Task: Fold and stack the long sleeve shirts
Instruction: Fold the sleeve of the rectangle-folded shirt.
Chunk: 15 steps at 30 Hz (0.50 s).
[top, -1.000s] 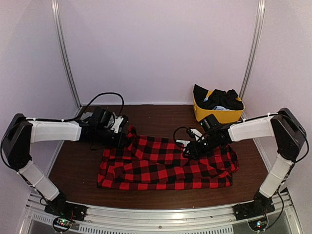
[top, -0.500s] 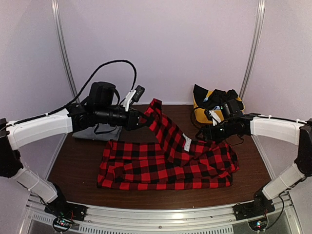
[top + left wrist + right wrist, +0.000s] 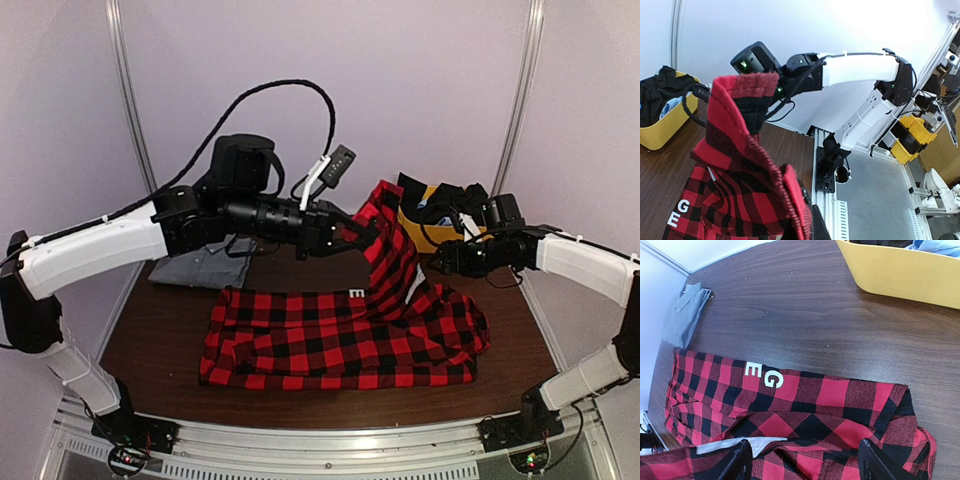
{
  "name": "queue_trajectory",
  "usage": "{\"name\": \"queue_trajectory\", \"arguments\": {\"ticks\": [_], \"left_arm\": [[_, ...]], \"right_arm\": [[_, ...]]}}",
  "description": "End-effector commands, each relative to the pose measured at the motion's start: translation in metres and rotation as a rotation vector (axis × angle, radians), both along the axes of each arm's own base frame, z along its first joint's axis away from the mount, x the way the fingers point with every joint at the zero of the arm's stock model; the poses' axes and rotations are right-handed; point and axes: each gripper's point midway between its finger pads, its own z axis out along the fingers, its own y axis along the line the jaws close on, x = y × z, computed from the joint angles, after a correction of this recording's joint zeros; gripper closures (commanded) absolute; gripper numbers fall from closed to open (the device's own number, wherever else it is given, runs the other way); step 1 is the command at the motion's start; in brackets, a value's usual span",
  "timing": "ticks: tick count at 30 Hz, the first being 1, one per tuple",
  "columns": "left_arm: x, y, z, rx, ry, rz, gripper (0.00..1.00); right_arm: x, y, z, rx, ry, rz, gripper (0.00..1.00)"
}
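Note:
The red-and-black flannel shirt [image 3: 330, 345] lies spread across the front of the table. One part of it is pulled up into a peak. My left gripper [image 3: 366, 232] is shut on that raised cloth, high above the table's middle; in the left wrist view the flannel [image 3: 740, 185] drapes over my gripper [image 3: 810, 225] and hides the fingers. My right gripper [image 3: 447, 258] hovers open over the shirt's right end. Its fingers [image 3: 740, 460] straddle the flannel [image 3: 815, 405] without touching it. The grey shirt [image 3: 200, 266] lies folded at the back left, also in the right wrist view [image 3: 687, 315].
A yellow bin [image 3: 412, 228] holding dark clothes stands at the back right, just behind my right gripper and close to the raised cloth. It shows in both wrist views [image 3: 900, 270] [image 3: 662, 132]. White letters [image 3: 763, 375] mark the flannel's edge.
My left arm has carried a pinched part of the flannel up and to the right, off the table. My right gripper has opened wider and drawn back to the right, off the cloth.

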Motion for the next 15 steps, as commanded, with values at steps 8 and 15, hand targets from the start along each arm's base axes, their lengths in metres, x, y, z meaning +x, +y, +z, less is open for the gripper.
{"name": "queue_trajectory", "arguments": {"ticks": [8, 15], "left_arm": [[-0.001, -0.018, -0.022, 0.072, -0.045, -0.006, 1.0], [0.025, -0.011, -0.029, 0.111, -0.09, 0.115, 1.0]], "right_arm": [[-0.002, -0.01, -0.007, 0.003, 0.015, -0.001, 0.27], [-0.003, -0.01, -0.011, 0.006, 0.028, 0.005, 0.27]]}}
